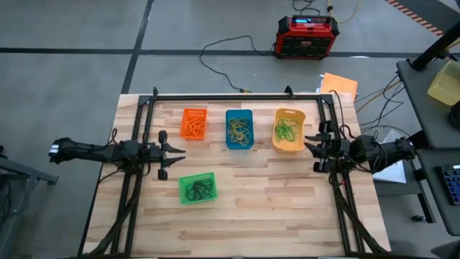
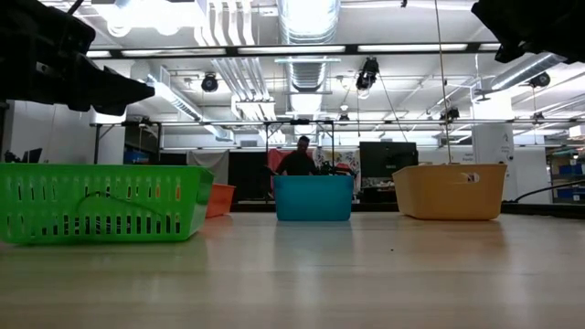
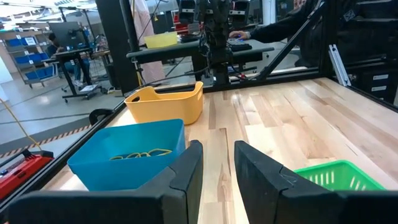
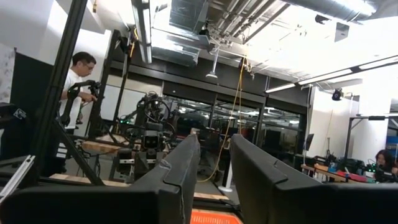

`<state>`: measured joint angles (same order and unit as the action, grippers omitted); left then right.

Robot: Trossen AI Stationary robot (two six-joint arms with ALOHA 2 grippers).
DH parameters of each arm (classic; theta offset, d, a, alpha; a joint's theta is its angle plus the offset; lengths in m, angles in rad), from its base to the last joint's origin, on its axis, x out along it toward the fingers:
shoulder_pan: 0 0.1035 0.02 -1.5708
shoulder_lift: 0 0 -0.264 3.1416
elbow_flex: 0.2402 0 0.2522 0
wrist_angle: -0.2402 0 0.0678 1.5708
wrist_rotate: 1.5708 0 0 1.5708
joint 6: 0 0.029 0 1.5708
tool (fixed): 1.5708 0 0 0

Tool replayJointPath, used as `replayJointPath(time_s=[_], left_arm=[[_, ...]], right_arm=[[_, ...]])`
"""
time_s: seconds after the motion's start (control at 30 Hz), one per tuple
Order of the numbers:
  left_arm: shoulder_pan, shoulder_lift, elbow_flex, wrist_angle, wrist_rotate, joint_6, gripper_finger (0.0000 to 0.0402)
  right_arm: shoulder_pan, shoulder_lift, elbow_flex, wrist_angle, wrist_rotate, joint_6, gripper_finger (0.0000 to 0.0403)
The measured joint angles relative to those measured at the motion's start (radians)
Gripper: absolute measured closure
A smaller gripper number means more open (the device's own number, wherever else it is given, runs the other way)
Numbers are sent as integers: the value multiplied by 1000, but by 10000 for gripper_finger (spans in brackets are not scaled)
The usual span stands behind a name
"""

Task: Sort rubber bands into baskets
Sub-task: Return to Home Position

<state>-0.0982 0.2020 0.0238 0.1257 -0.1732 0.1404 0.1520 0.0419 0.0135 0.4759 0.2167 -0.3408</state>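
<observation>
Neatly, rubber bands (image 1: 238,129) inside all four baskets (image 1: 239,111); left hand (image 1: 180,155) and right hand (image 1: 309,147) narrow, empty.

robotics lab (industrial hall): exposed ceiling ducts (image 2: 308,23), strip lights (image 2: 411,47), workbenches (image 3: 81,56), concrete floor (image 1: 65,79).

Bright ceiling lights (image 2: 306,18) glare overhead; the table (image 2: 366,274) is evenly lit.

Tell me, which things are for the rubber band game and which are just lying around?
For the job: orange basket, blue basket, yellow basket, green basket, rubber bands inside them.
Just lying about: red-and-black box, black cable, orange sheet.
</observation>
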Motion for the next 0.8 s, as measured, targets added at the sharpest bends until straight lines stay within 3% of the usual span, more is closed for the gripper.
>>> replayJointPath(time_s=[0.8], left_arm=[[0, 0, 0, 0, 0, 0, 324]], right_arm=[[0, 0, 0, 0, 0, 0, 322]])
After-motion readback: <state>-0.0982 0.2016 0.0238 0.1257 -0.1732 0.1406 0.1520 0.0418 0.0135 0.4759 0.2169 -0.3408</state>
